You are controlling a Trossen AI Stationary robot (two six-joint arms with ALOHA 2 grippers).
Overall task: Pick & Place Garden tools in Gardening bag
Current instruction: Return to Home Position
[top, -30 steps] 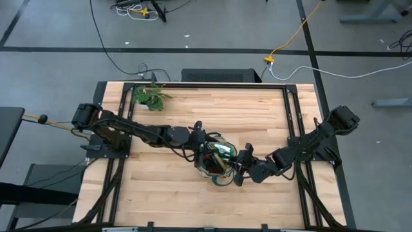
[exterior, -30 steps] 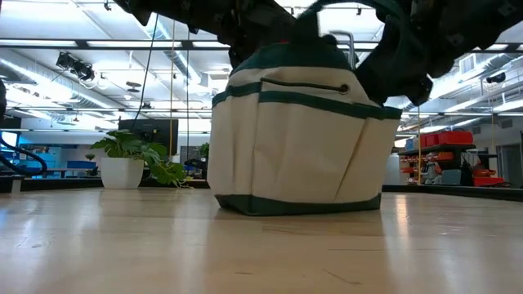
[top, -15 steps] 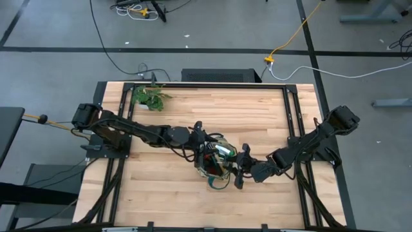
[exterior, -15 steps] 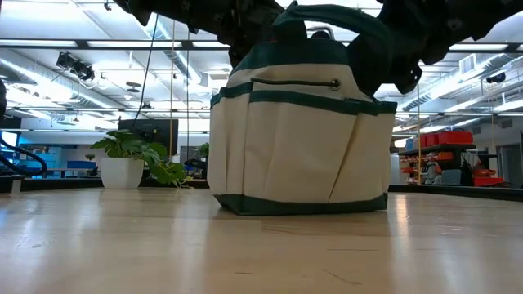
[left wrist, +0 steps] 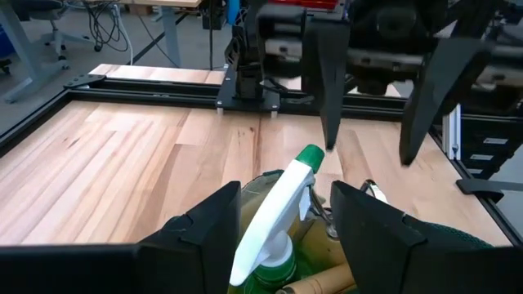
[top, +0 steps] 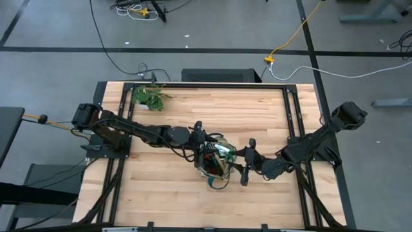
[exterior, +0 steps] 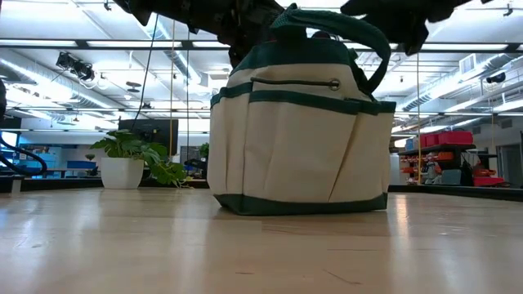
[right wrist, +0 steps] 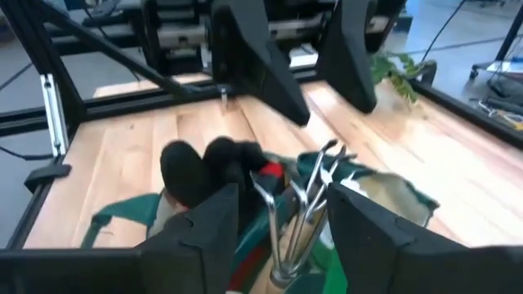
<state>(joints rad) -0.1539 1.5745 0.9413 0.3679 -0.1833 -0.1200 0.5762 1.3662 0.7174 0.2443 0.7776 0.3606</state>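
The cream-white gardening bag [top: 215, 164] with dark green trim stands upright on its flat base mid-table [exterior: 298, 139]. Inside it stand the metal-pronged rakes [right wrist: 310, 188], the red-and-black gloves [right wrist: 225, 167] and the green round piece with a white handle [left wrist: 282, 208]. My left gripper [top: 205, 149] hovers over the bag's mouth, open, with its fingers on either side of the white handle [left wrist: 286, 220]; I cannot tell whether they touch it. My right gripper [top: 246, 164] is open and empty, just right of the bag [right wrist: 282, 237].
A leafy potted plant [top: 149, 96] stands at the far left of the table [exterior: 131, 159]. Black frame rails [top: 293, 122] run along both sides of the table. Bare wood [top: 161, 193] lies near and far of the bag.
My right gripper has risen almost straight up from the bag's right rim. The bag's right rim, pushed down and slanted before, has come back level, and its green loop handle now stands free above the mouth.
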